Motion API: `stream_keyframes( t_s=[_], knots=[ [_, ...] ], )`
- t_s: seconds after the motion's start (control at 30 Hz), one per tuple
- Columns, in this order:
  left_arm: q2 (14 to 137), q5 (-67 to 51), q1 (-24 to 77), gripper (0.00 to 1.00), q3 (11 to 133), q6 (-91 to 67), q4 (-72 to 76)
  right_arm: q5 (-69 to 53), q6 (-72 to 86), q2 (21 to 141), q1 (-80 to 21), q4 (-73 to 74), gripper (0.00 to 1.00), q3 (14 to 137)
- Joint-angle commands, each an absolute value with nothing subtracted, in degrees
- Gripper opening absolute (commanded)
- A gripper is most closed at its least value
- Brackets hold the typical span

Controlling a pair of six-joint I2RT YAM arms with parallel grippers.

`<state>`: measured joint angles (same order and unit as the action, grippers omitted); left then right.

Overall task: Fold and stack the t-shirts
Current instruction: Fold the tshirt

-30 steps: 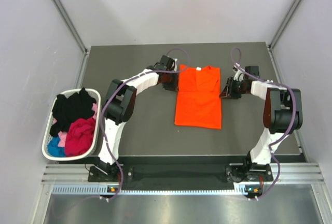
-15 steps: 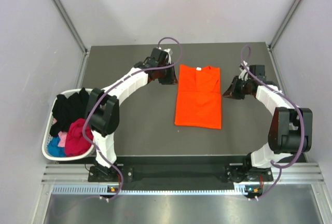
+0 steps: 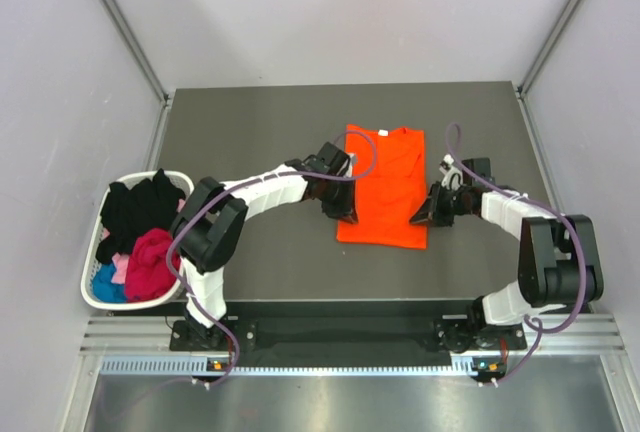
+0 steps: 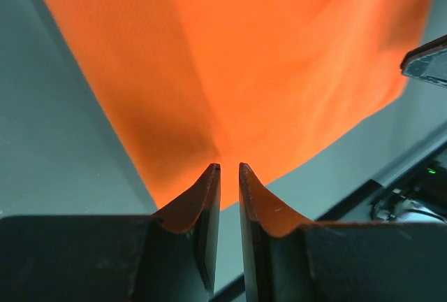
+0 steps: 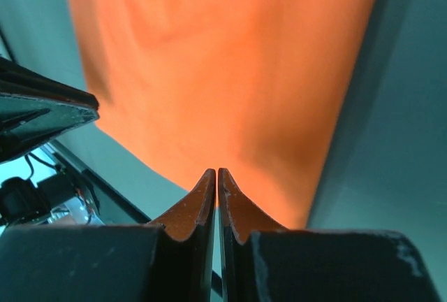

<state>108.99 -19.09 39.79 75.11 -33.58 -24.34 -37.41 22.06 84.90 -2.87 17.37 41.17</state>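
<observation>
An orange t-shirt (image 3: pixel 385 187) lies flat mid-table, folded into a long strip with its collar at the far end. My left gripper (image 3: pixel 343 216) sits low at its near left corner. In the left wrist view the fingertips (image 4: pixel 212 173) stand a narrow gap apart over the hem (image 4: pixel 209 176), and orange cloth shows between them, with table below it. My right gripper (image 3: pixel 418 220) is at the near right corner. Its jaws (image 5: pixel 217 171) are pressed together at the orange cloth's (image 5: pixel 230 57) edge, with nothing seen between them.
A white basket (image 3: pixel 172 174) off the table's left side holds more t-shirts: black (image 3: pixel 135 207), magenta (image 3: pixel 155 257) and blue (image 3: pixel 108 282). The dark table (image 3: pixel 250 132) ends at a metal rail near the arm bases.
Both grippers have come from beside the shirt's collar end down to its near corners. The right gripper has closed. The shirt has not moved.
</observation>
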Motion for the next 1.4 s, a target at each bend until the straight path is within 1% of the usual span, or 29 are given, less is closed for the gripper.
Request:
stream_keyframes(
  t_s=[0.0,0.17,0.33,0.43,0.6,0.73,0.97,1.13,1.37],
  knots=[
    [106.4,-15.4,40.8,0.22,73.0,-33.8,-21.5,-36.4,20.2,86.6,-3.0,14.2,0.05,40.1],
    [105.9,-13.0,41.7,0.22,71.2,-33.2,-22.1,-32.8,19.0,86.2,-3.1,15.4,0.05,40.0],
    [105.4,-11.3,41.7,0.21,73.2,-32.6,-24.3,-30.6,19.2,85.3,-3.1,18.2,0.04,41.2],
    [104.5,-11.2,41.9,0.22,75.8,-32.7,-26.1,-31.3,20.1,82.6,-3.1,19.8,0.04,42.1],
    [103.5,-14.8,42.8,0.23,78.1,-34.2,-24.7,-34.5,23.4,78.4,-4.3,19.2,0.03,42.3],
    [103.6,-16.2,43.2,0.23,77.1,-36.2,-22.5,-35.7,26.4,77.3,-8.2,17.5,0.04,41.8],
    [104.1,-15.1,43.7,0.22,72.2,-36.1,-20.3,-36.2,26.3,77.9,-10.2,15.4,0.05,37.7],
    [105.6,-11.9,43.8,0.22,69.9,-34.8,-21.7,-29.9,22.0,79.9,-9.9,19.3,0.05,36.3],
    [104.9,-9.4,43.8,0.22,70.0,-34.4,-23.3,-26.1,21.4,80.6,-9.8,20.6,0.03,36.0]
  ],
)
